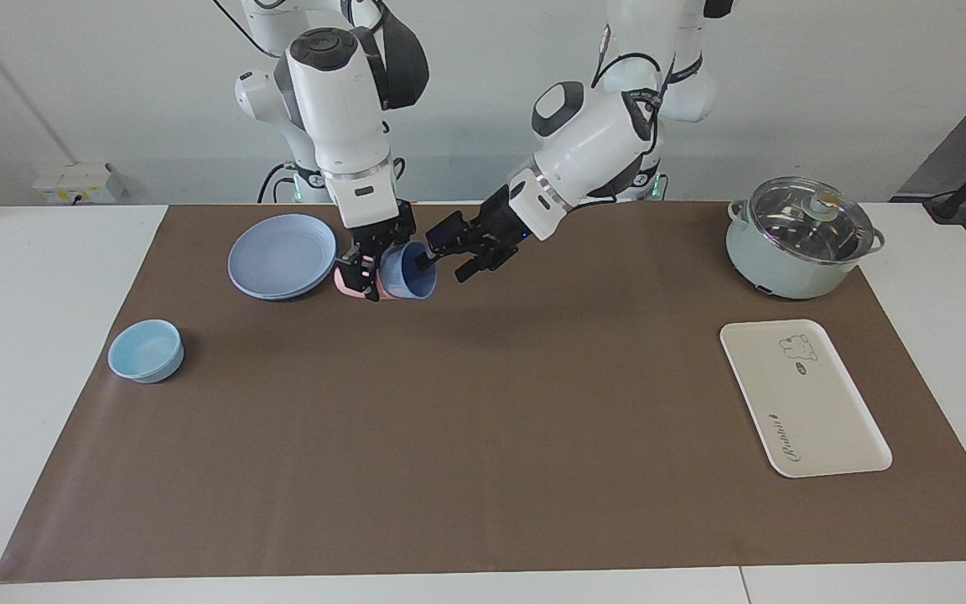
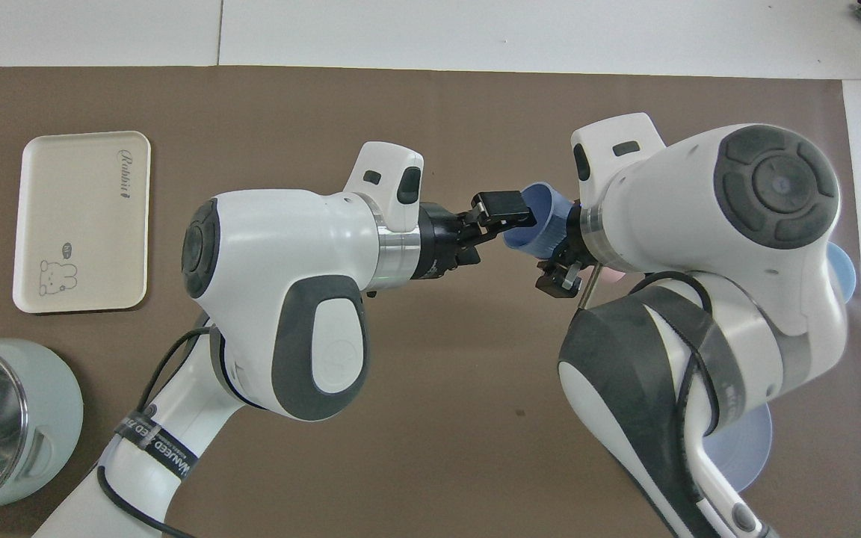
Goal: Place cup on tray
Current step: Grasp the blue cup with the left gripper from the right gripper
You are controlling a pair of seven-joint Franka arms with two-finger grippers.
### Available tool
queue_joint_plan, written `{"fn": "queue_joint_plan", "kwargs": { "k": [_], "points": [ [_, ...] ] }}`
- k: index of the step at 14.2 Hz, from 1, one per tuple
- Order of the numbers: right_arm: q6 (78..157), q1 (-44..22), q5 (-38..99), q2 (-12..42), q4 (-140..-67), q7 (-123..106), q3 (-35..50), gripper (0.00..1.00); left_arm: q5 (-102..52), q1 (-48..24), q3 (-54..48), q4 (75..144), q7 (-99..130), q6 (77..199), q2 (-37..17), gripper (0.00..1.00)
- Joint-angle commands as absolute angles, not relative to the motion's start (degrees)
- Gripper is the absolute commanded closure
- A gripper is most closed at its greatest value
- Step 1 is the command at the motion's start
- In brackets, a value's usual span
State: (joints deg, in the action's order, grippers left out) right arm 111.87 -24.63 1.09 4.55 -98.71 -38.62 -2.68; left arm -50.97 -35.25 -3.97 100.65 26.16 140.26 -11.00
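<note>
The periwinkle cup (image 1: pixel 409 277) (image 2: pixel 539 228) hangs on its side over the mat beside the round plate, its mouth turned toward the left arm. My right gripper (image 1: pixel 368 270) (image 2: pixel 561 258) is around its body, fingers wide apart. A salmon-pink bit (image 1: pixel 345 283) shows at the cup's base end; I cannot tell what it is. My left gripper (image 1: pixel 439 252) (image 2: pixel 501 224) is open at the cup's mouth, one fingertip (image 1: pixel 425 261) at the rim. The cream tray (image 1: pixel 823 415) (image 2: pixel 79 202) lies bare at the left arm's end of the table.
A round blue plate (image 1: pixel 280 256) (image 2: pixel 744 448) lies near the right arm's base. A light-blue bowl (image 1: pixel 146 351) (image 2: pixel 843 270) stands at that end, farther from the robots. A lidded pot (image 1: pixel 802 239) (image 2: pixel 4 418) stands nearer the robots than the tray.
</note>
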Motion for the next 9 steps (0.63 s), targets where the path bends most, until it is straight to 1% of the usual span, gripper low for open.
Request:
{"fn": "queue_joint_plan", "kwargs": {
  "k": [1,2,3,4,5,6,8,9],
  "points": [
    [110.83,-24.96,-0.18,4.83,-97.65,-37.35,-2.72,1.00,-52.12,-37.70,-3.08,104.06,25.05,143.34,-8.70,0.07],
    [110.83,-24.96,-0.26,4.83,-97.65,-37.44,-2.72,1.00,-52.21,-38.05,-3.08,104.06,25.14,144.05,-8.79,0.14],
    [110.92,-24.96,-0.18,4.83,-97.65,-37.35,-2.72,1.00,-52.21,-38.06,-3.08,104.06,25.14,144.23,-8.79,0.19],
    [111.00,-24.87,-0.18,4.83,-97.65,-37.44,-2.72,1.00,-52.21,-38.49,-3.08,104.06,25.14,144.23,-8.79,0.27],
    [111.01,-24.87,-0.18,4.83,-97.73,-37.35,-2.72,1.00,-52.21,-38.67,-2.99,104.06,25.14,144.32,-8.79,0.39],
    [111.09,-24.87,-0.26,4.83,-97.73,-37.35,-2.72,1.00,-51.95,-38.58,-2.90,104.06,24.96,143.97,-8.79,0.69],
    [111.27,-24.96,-0.18,4.83,-97.73,-37.35,-2.72,1.00,-51.86,-38.15,-2.90,103.98,24.17,144.05,-8.79,0.86],
    [111.36,-24.87,-0.18,4.83,-97.73,-37.35,-2.72,1.00,-51.68,-38.23,-2.90,103.63,24.26,144.05,-8.96,0.98]
  ]
}}
